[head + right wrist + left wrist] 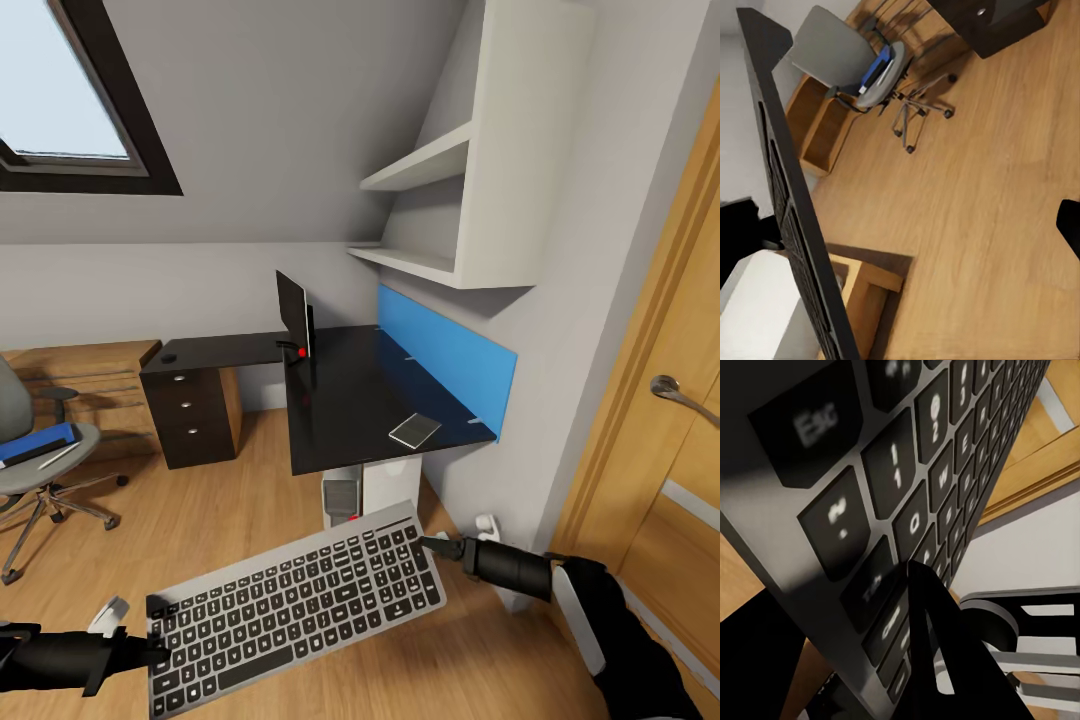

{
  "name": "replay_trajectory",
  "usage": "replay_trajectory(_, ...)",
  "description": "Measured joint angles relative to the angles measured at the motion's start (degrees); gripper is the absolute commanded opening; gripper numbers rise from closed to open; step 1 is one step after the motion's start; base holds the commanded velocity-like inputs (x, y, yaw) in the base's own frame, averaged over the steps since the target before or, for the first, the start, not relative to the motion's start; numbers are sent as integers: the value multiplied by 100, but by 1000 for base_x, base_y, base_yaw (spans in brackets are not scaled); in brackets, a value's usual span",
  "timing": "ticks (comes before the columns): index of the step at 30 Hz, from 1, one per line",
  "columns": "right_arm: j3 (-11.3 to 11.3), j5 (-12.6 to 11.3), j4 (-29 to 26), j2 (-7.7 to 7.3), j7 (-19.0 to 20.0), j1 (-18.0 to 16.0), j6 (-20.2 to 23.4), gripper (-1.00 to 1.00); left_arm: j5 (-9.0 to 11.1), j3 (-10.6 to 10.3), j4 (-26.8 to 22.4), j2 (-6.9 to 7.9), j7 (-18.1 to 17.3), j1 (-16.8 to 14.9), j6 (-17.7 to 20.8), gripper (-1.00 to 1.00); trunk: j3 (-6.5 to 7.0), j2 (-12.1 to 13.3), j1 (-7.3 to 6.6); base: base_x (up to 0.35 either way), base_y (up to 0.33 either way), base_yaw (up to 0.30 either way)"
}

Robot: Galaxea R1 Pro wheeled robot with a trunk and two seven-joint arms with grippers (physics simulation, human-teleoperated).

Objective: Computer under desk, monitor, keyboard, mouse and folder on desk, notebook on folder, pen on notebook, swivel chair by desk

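The long grey keyboard (300,608) with black keys hangs tilted above the floor in front of the desk (345,400). My left gripper (150,650) is shut on its left end; one finger (937,652) lies across the keys (892,472). My right gripper (432,546) is at the keyboard's right end, and its fingers stand wide apart beside the keyboard's edge (795,217). The monitor (293,318) stands on the desk, edge-on to me. A small flat notebook (414,430) lies near the desk's front right corner. The swivel chair (40,470) at the far left carries the blue folder (36,446) and the pen (58,457). The computer (365,492) sits under the desk.
A blue wall panel (450,360) runs behind the desk, with white shelves (430,160) above. A wooden door (660,440) is at the right and a light wooden dresser (85,375) behind the chair. Bare wooden floor (220,510) lies between chair and desk.
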Motion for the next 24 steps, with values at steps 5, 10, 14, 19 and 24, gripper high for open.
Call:
replay_trajectory(5,113,-21,3,4,-280,-222,622,100,0,-1,-4,-3,16,0,4,-100,0,0,0,0,0,0)
replay_trajectory(10,144,-26,1,77,-512,-276,942,100,0,-1,-12,-6,32,0,11,-100,0,0,0,0,0,0)
replay_trajectory(14,340,-36,3,106,-639,-287,1065,100,-2,-2,-16,-8,37,0,14,-100,0,0,0,0,0,0)
replay_trajectory(19,813,-22,9,105,-656,-295,1115,100,-7,-2,-17,-4,38,1,12,-100,0,0,0,0,0,0)
replay_trajectory(24,1209,117,62,82,-636,-306,1064,100,-36,-19,-8,12,49,4,24,-100,0,0,0,0,0,0)
